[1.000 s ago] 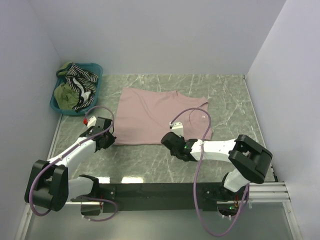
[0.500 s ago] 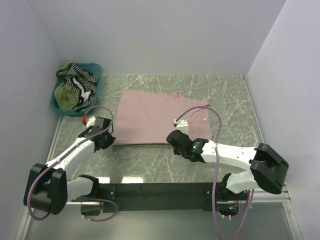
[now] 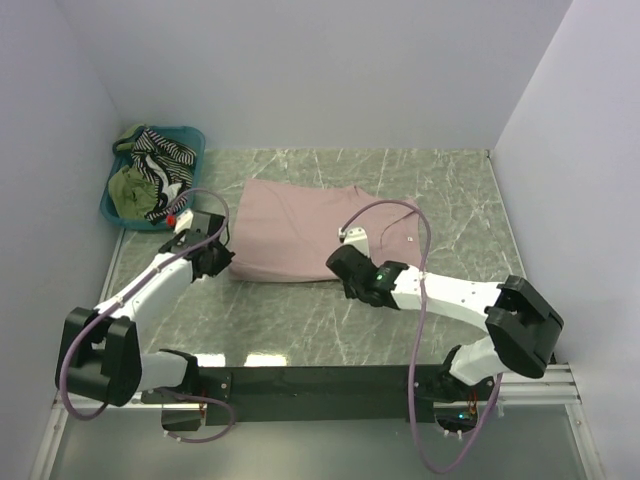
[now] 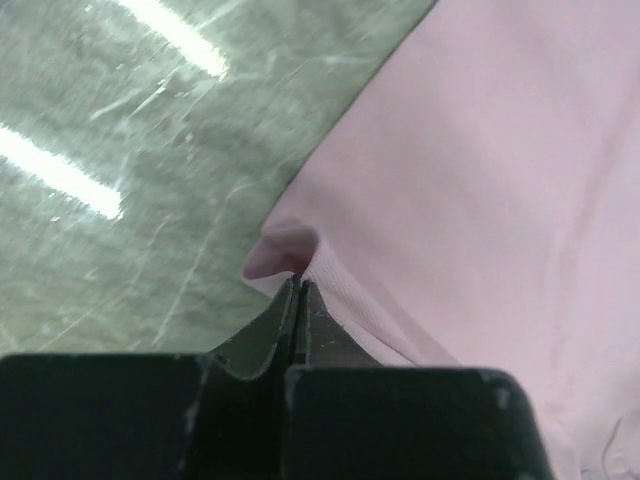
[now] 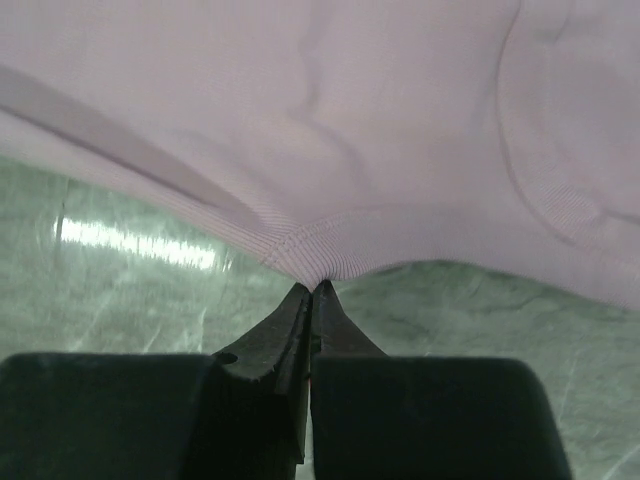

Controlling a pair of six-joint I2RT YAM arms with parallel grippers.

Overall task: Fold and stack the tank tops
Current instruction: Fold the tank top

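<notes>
Right wrist: pink tank top point(image 5: 300, 100) between jaws

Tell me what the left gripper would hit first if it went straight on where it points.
The pink tank top: the left gripper is shut on its bunched edge, so cloth comes first, probably.

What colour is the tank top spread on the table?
The top is plain dusty pink, with no pattern. It shows best in the top external view.
</notes>
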